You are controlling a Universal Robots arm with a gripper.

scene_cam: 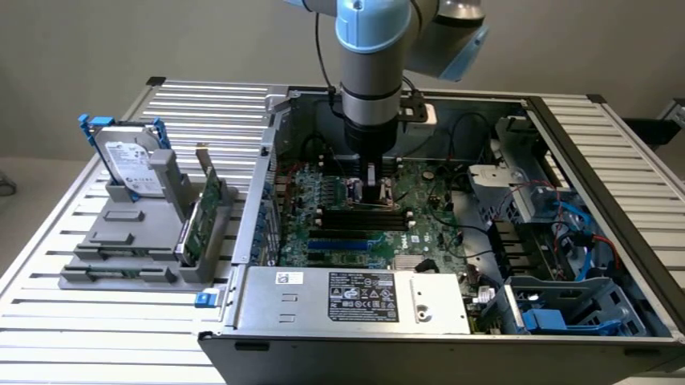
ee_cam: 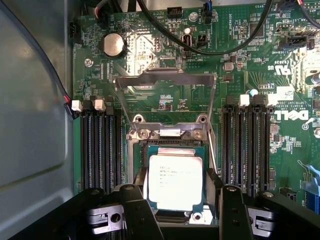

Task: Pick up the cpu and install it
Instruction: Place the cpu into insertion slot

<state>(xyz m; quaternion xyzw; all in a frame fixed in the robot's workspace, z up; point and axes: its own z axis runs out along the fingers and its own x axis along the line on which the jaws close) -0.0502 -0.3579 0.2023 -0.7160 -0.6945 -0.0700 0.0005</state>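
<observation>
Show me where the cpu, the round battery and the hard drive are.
cpu (ee_cam: 176, 182): wrist view, middle of its silvery top.
round battery (ee_cam: 113, 45): wrist view, centre of its face.
hard drive (scene_cam: 131, 166): exterior view, on its white label.

hand (ee_cam: 181, 197) cut off at picture edge; cpu (ee_cam: 175, 181) lid print too small to read.

The arm (scene_cam: 373, 72) was a silver-grey tube with a pale blue joint cap (scene_cam: 373, 20) and black band above the claw (scene_cam: 377, 186); a black cable (scene_cam: 318, 48) ran alongside; black fingers (ee_cam: 135, 210) bore silver fittings
</observation>
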